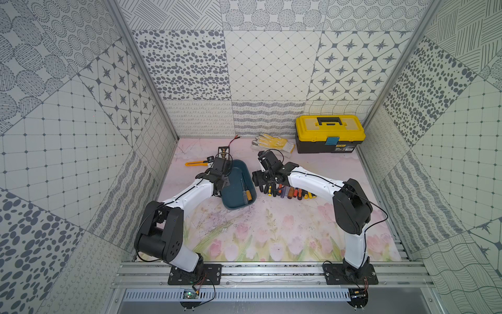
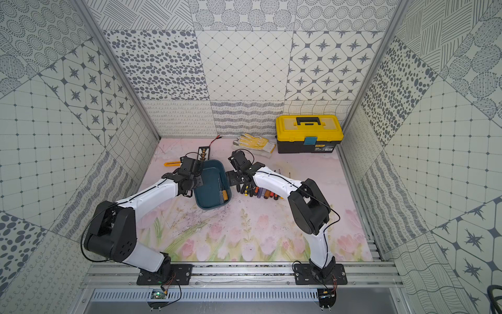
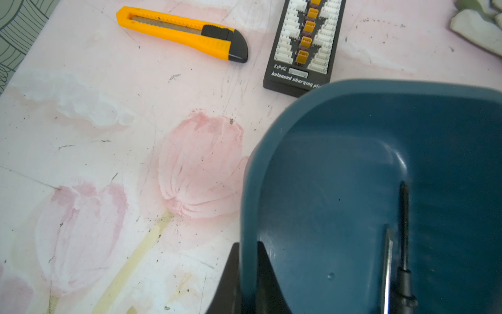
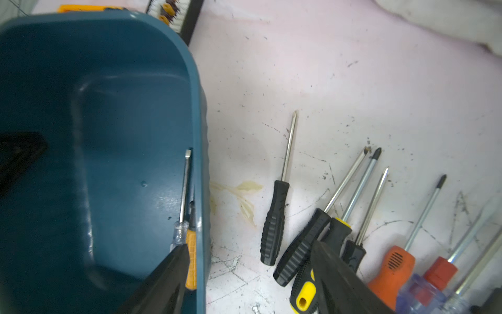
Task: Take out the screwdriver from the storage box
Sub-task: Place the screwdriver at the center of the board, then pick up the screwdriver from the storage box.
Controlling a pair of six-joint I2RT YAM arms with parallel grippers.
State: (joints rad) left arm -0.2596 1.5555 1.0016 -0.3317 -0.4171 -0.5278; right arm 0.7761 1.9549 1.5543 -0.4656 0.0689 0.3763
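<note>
The teal storage box (image 1: 231,202) (image 2: 209,202) lies on the flowered mat between my arms. Two screwdrivers rest inside along its right wall: a silver-shafted one (image 4: 184,185) with a clear handle, and an orange-handled one (image 1: 247,196) (image 4: 191,258) with a dark shaft (image 3: 404,225). My left gripper (image 3: 247,244) (image 1: 221,187) is shut on the storage box's left wall (image 3: 245,206), one finger on each side. My right gripper (image 4: 250,247) (image 1: 259,186) stands open above the box's right wall (image 4: 199,163). One of its fingers (image 4: 173,261) is over the box, and it holds nothing.
Several screwdrivers (image 1: 288,191) (image 4: 274,223) lie in a row on the mat just right of the box. A yellow utility knife (image 3: 182,32) and a black charging board (image 3: 304,46) lie behind the box. Work gloves (image 1: 273,142) and a yellow-lidded toolbox (image 1: 330,133) sit at the back right.
</note>
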